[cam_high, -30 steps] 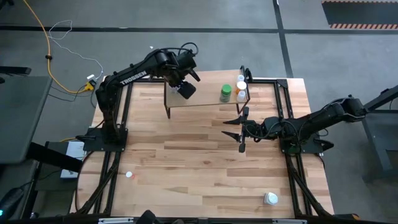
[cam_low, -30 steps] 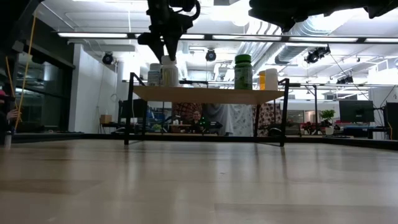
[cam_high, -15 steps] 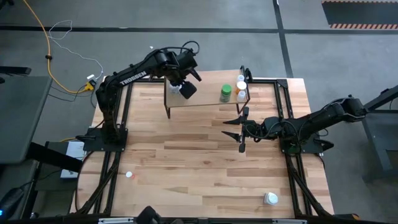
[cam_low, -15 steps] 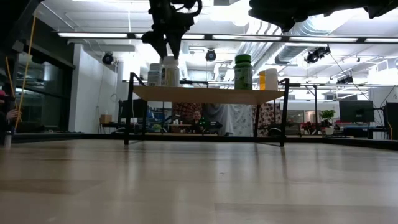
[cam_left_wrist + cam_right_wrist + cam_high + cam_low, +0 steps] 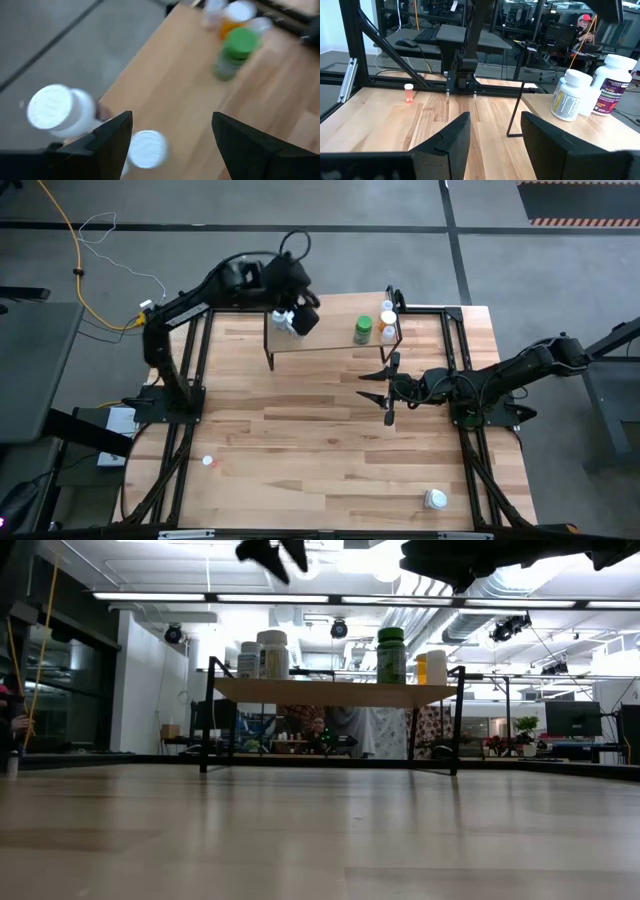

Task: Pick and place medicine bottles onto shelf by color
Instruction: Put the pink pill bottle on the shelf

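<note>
The shelf stands at the table's far side. At its left end three white medicine bottles stand upright. A green bottle, an orange one and a white one stand at the right end. My left gripper hangs open above the left bottles, touching nothing. My right gripper is open and level in front of the shelf's right end, holding nothing.
A white bottle lies near the table's front right corner. A small orange-red bottle with a white cap stands near the front left. The wide middle of the tabletop is bare wood. Black frame rails flank the table.
My left gripper has risen from the cap of a white bottle to well above the shelf and has tipped less steeply downward. The bottle stays upright at the shelf's left end.
</note>
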Available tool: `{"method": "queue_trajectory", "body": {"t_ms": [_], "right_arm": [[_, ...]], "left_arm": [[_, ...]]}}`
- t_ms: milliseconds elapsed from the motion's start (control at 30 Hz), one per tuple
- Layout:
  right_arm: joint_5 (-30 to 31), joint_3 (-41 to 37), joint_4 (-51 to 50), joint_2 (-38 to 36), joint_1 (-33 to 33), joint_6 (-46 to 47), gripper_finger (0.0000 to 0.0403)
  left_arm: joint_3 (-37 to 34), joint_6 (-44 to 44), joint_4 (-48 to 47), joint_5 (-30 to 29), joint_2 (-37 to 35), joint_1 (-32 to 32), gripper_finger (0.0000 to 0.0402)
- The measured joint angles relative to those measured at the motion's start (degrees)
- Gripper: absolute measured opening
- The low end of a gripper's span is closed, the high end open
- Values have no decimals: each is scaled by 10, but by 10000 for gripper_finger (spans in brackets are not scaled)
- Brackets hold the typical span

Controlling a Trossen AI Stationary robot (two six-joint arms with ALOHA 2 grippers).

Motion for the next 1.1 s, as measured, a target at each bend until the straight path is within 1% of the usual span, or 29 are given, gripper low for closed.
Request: {"method": "queue_trajectory", "body": {"t_ms": [100, 200, 267, 400, 500, 600, 767, 900, 1000, 1100], "right_arm": [[0, 0, -4, 0, 0, 2, 165], [0, 0, -4, 0, 0, 2, 165], [0, 0, -4, 0, 0, 2, 165], [0, 0, -5, 0, 0, 2, 165], [0, 0, -5, 0, 0, -1, 165], [0, 0, -4, 0, 0, -1, 165], [0, 0, -4, 0, -1, 2, 165], [0, 0, -4, 0, -1, 2, 165], [0, 0, -4, 0, -1, 14, 165], [0, 0, -7, 0, -1, 17, 165]], "left_arm": [[-49, 5, 52, -15, -44, -48, 264], [-124, 6, 102, -33, -107, -103, 264], [-189, 6, 138, -50, -157, -143, 264], [-337, -18, 173, -75, -259, -229, 264], [-435, -70, 173, -69, -329, -300, 264], [-509, -139, 145, -32, -377, -373, 264], [-571, -274, 42, 44, -405, -484, 264], [-603, -345, -9, 51, -405, -564, 264], [-631, -385, -8, 53, -399, -609, 264], [-662, -432, -3, 71, -390, -642, 264]]}}
